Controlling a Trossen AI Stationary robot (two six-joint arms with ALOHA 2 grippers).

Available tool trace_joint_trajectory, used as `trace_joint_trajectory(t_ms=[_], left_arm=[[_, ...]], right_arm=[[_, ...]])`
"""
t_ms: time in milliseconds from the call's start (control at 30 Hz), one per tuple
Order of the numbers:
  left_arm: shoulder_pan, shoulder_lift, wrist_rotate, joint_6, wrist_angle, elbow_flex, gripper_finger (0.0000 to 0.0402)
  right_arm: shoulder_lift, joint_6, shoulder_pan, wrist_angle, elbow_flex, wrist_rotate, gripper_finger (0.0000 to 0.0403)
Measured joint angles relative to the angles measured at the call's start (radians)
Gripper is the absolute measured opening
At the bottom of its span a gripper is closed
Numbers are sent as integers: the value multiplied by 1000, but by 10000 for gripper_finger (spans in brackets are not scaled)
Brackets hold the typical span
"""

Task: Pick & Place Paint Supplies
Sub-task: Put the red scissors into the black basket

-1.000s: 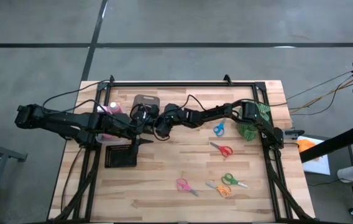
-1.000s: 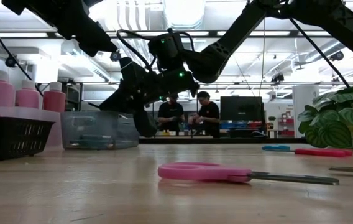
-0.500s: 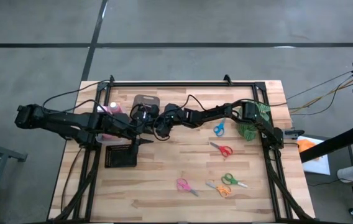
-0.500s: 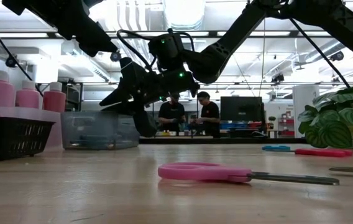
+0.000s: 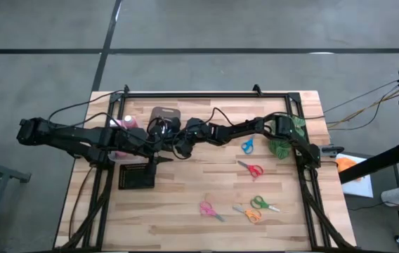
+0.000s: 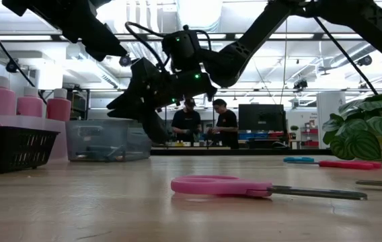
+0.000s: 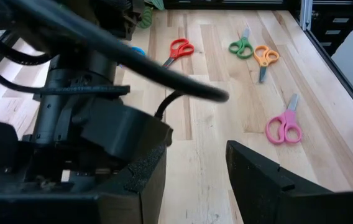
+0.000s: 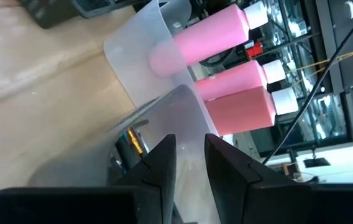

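Reaching in from the right side of the tabletop (image 5: 206, 186), the right gripper (image 8: 189, 163) hangs over the clear plastic bin (image 8: 158, 118) near the back left, its two fingers a narrow gap apart with nothing between them. Inside the bin I can make out brushes, one with a gold ferrule (image 8: 133, 142). The three pink bottles (image 8: 226, 81) with white caps stand just beyond the bin, side by side, next to the black mesh basket (image 6: 9, 148). The left gripper (image 7: 195, 168) sits close by, near the right arm's wrist, its fingers apart and empty, above bare wood. Spread over the right half of the tabletop lie scissors: a pink pair (image 5: 210, 210), an orange pair (image 5: 250, 215), a green pair (image 5: 261, 204), a red pair (image 5: 252, 169) and a blue pair (image 5: 247, 145). A leafy plant (image 6: 362, 131) stands at the right edge. Two people (image 6: 204, 124) are in the room behind.
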Motion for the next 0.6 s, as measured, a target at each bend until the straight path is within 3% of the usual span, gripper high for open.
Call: trace_joint_trajectory(t_ms=[233, 600], left_arm=[[0, 0, 0, 0, -1, 0, 165], [0, 0, 0, 0, -10, 0, 165]], right_arm=[[-115, 55, 14, -1, -139, 14, 81], [-442, 468, 55, -1, -529, 68, 81]])
